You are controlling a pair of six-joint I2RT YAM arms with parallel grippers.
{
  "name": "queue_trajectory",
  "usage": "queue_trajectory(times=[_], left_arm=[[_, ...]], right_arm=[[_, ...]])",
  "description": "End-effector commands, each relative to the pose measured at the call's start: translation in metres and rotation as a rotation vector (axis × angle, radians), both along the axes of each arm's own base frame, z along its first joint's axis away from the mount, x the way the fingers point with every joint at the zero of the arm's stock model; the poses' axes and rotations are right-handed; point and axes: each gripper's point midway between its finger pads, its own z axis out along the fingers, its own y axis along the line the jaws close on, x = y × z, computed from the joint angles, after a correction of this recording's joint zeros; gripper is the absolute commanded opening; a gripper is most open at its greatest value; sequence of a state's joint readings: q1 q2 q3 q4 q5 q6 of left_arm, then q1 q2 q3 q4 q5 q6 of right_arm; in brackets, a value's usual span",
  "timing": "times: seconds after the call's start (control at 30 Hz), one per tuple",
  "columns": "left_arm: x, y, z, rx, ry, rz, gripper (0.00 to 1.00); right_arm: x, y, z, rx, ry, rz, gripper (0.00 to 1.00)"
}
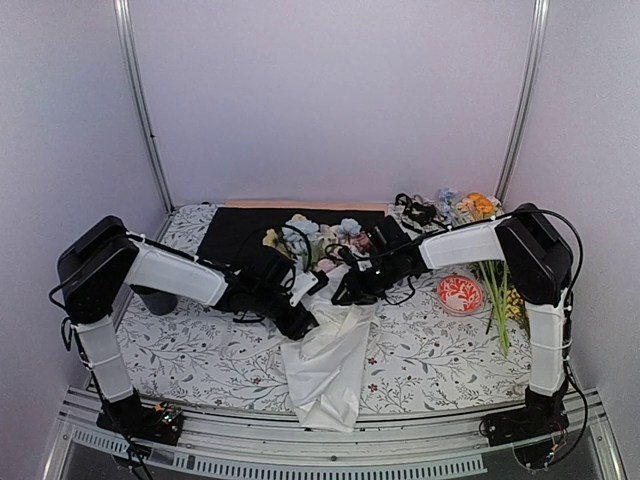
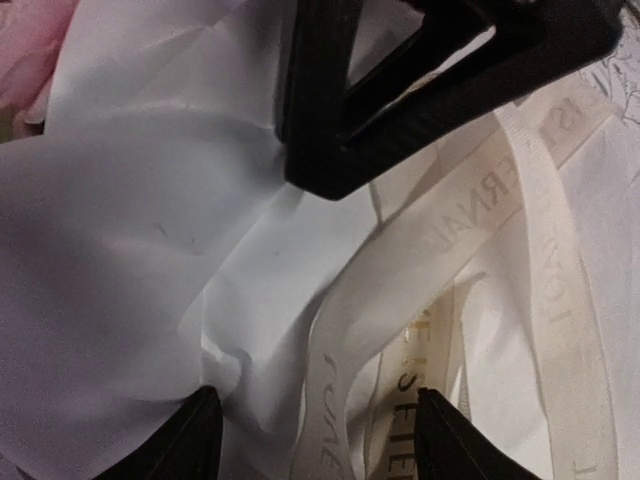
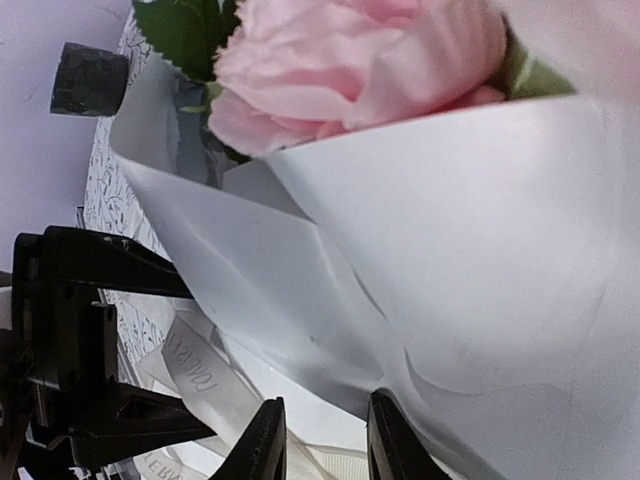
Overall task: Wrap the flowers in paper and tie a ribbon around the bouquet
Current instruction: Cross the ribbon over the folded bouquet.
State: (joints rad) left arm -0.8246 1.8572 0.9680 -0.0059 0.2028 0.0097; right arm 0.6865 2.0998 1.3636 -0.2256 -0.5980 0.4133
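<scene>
Cream ribbon (image 2: 440, 240) lies slack across the white paper (image 1: 330, 370) mid-surface. The left gripper (image 2: 320, 435) stands wide over it; the right gripper (image 3: 325, 440) is narrow, its hold unclear. One careless tug could drag the ribbon off — and the bouquet (image 1: 322, 262) unrolls.

The flowers (image 1: 318, 236) lose their stems inside the paper (image 1: 325, 365) — the ribbon (image 2: 450, 230) runs past the frame's edge.

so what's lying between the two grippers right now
white paper and loops of cream ribbon, seen in the left wrist view between the left gripper and the right gripper
</scene>
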Motion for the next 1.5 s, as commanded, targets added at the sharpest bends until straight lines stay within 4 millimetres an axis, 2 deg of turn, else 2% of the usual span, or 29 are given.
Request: queue_trajectory(times=[0.0,0.17,0.3,0.43,0.5,0.6,0.67,0.73,0.77,0.87,0.9,0.93,1.07,1.1,1.17,1.2,1.27,1.37,1.47], left_arm=[[-0.017,-0.016,0.02,-0.049,0.018,-0.081,0.67],[-0.026,-0.022,0.017,-0.04,0.051,-0.117,0.71],[-0.034,-0.036,0.011,-0.044,0.079,-0.162,0.74],[-0.032,-0.038,-0.009,0.037,0.088,-0.154,0.74],[-0.034,-0.038,-0.026,0.078,0.1,-0.154,0.74],[-0.037,-0.042,-0.032,0.098,0.092,-0.168,0.71],[-0.038,-0.044,-0.034,0.105,0.091,-0.159,0.59],[-0.037,-0.044,-0.035,0.106,0.09,-0.147,0.33],[-0.037,-0.044,-0.033,0.101,0.087,-0.143,0.24],[-0.031,-0.046,-0.02,0.076,0.056,-0.116,0.04],[-0.028,-0.047,-0.014,0.069,0.041,-0.103,0.0],[-0.025,-0.047,-0.011,0.066,0.031,-0.094,0.0],[-0.017,-0.054,0.025,-0.004,-0.034,-0.079,0.0],[-0.019,-0.056,0.032,-0.022,-0.036,-0.09,0.05],[-0.02,-0.06,0.042,-0.049,-0.039,-0.103,0.37],[-0.021,-0.061,0.046,-0.056,-0.039,-0.107,0.47],[-0.024,-0.065,0.061,-0.078,-0.061,-0.114,0.54],[-0.034,-0.074,0.1,-0.13,-0.16,-0.138,0.61],[-0.055,-0.088,0.127,-0.148,-0.241,-0.184,0.64]], right_arm=[[0.006,-0.012,-0.023,-0.084,-0.001,-0.043,0.29],[0.004,-0.011,-0.023,-0.076,0.005,-0.031,0.29],[0.001,-0.011,-0.019,-0.065,0.004,-0.021,0.29],[0.001,-0.009,-0.013,-0.046,-0.005,-0.015,0.29],[0.001,-0.008,-0.012,-0.039,-0.004,-0.012,0.29],[0.001,-0.007,-0.011,-0.035,-0.002,-0.011,0.29],[0.0,-0.008,-0.01,-0.031,-0.001,-0.014,0.29],[0.0,-0.007,-0.009,-0.026,0.0,-0.014,0.29],[-0.001,-0.007,-0.008,-0.023,0.0,-0.014,0.29],[-0.001,-0.007,-0.003,-0.014,-0.006,-0.012,0.29],[-0.001,-0.007,-0.002,-0.012,-0.007,-0.012,0.29],[-0.002,-0.008,-0.002,-0.011,-0.009,-0.011,0.29],[-0.004,-0.009,0.001,-0.006,-0.01,-0.009,0.29],[-0.005,-0.008,0.002,-0.003,-0.009,-0.008,0.29],[-0.005,-0.007,0.003,0.004,-0.01,-0.007,0.29],[-0.005,-0.007,0.004,0.007,-0.01,-0.007,0.29],[-0.005,-0.007,0.004,0.014,-0.008,-0.005,0.29],[-0.006,-0.005,0.002,0.021,-0.002,-0.003,0.29],[-0.005,-0.003,0.001,0.031,-0.001,0.0,0.3]])
